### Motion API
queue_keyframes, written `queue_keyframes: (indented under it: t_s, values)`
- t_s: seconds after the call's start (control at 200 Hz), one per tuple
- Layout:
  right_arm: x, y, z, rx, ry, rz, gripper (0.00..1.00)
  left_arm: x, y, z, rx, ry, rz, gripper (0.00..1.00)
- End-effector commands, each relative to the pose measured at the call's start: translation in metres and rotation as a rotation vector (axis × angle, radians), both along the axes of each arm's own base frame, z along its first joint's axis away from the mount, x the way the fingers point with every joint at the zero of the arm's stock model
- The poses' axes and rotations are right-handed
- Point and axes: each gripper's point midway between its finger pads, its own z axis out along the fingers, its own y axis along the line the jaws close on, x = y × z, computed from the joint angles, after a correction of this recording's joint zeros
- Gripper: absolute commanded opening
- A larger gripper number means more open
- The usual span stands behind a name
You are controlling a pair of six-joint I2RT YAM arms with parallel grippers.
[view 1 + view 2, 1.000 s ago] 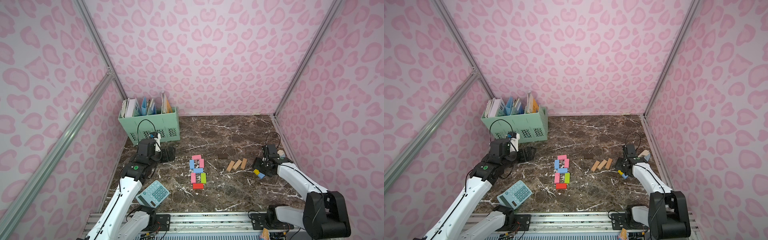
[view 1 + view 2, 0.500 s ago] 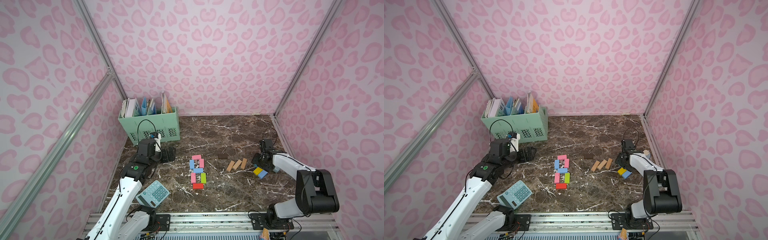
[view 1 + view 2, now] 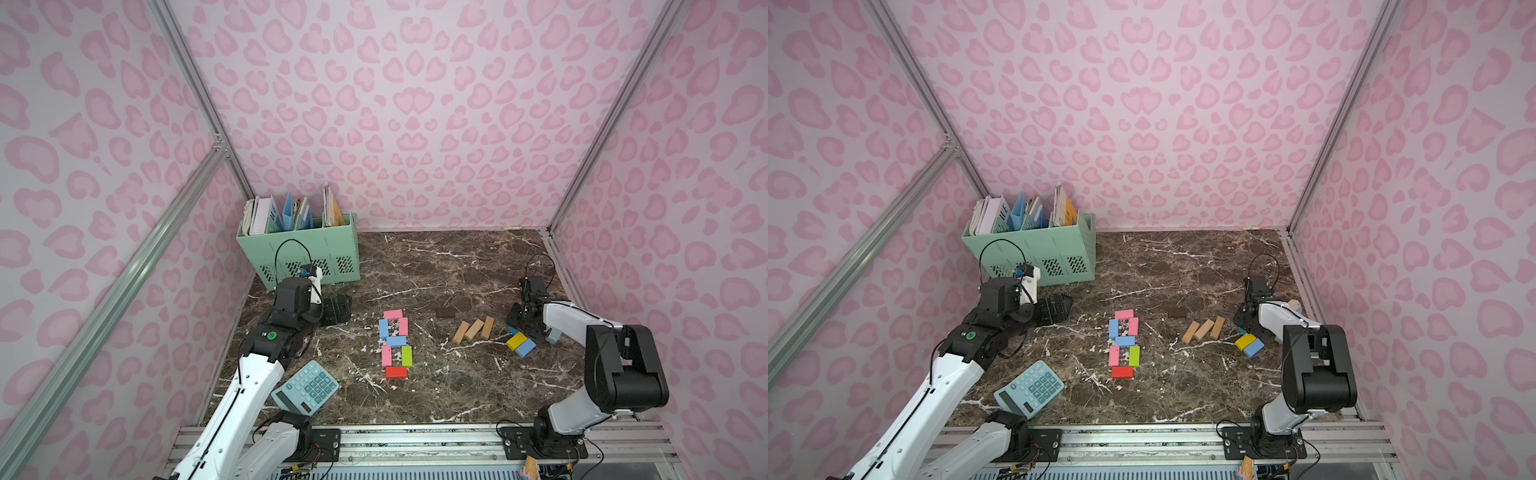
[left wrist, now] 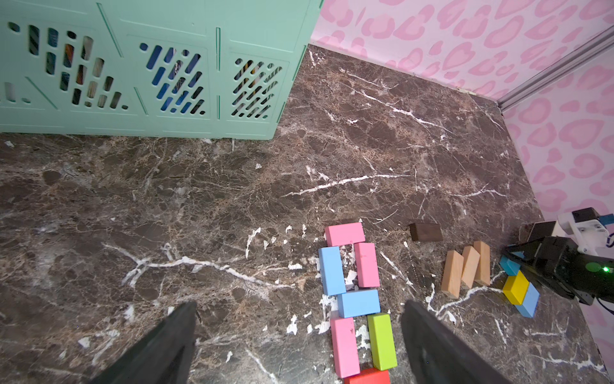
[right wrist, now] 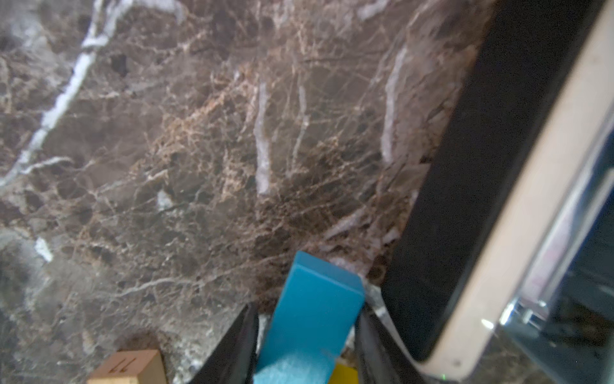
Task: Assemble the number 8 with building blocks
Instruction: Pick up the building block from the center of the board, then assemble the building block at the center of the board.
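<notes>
Since the frame 1 second back, my right arm has swung its elbow round, and the right gripper (image 5: 305,319) has dropped onto the spare blocks and narrowed. Its jaws now stand narrow, closing on the 2 long sides of the teal block (image 5: 315,292). The block sticks out past the fingertips but still lies on the marble tabletop (image 5: 199,166), not yet gripped.

I judge this block light, stiff and smooth-painted. It will not crush, but it could pivot or slide if pinched near 1 end. The best hold is mid-length, across the narrow width.

Just beside it lie the yellow block (image 3: 516,340) and a light-blue block (image 3: 525,348), all well to the right of the 8 figure (image 3: 395,343). Between them and the figure, 3 bare wooden blocks (image 3: 473,329) lie side by side. 1 dark brown block (image 3: 446,312) sits nearer the figure, off its far right corner. The figure itself is 7 coloured blocks lying flat.

Left of the figure, toward its far side, my left gripper (image 4: 300,307) hangs wide open, holding nothing.
</notes>
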Motion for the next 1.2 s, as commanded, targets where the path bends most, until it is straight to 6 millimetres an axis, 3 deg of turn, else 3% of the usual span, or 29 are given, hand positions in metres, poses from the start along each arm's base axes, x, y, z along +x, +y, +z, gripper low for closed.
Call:
queue_keyframes:
  t_s: [0.0,0.14,0.265,0.415,0.59,0.74,0.865,1.2]
  values:
    - [0.001,0.004,0.002,0.016,-0.006,0.026,0.37,0.001,0.002,0.005,0.007,-0.021,0.011,0.98]
    - [0.005,0.008,0.016,0.02,-0.046,0.057,0.23,0.001,0.007,0.007,0.022,-0.029,0.033,0.98]
    - [0.008,0.019,0.036,0.015,-0.096,0.115,0.17,0.001,0.013,0.008,0.041,-0.037,0.06,0.99]
    - [0.005,0.052,0.056,-0.001,-0.135,0.223,0.13,0.001,0.022,0.009,0.071,-0.046,0.101,0.99]
    - [-0.006,0.106,0.068,0.017,-0.158,0.355,0.12,0.0,0.032,0.01,0.106,-0.059,0.145,0.99]
    - [-0.016,0.153,0.07,0.05,-0.172,0.453,0.12,0.0,0.04,0.011,0.131,-0.07,0.178,0.99]
    - [-0.021,0.179,0.067,0.057,-0.165,0.503,0.11,-0.001,0.046,0.011,0.148,-0.083,0.205,0.98]
    - [-0.038,0.224,0.04,0.076,-0.109,0.605,0.11,-0.002,0.051,0.016,0.161,-0.127,0.22,0.99]
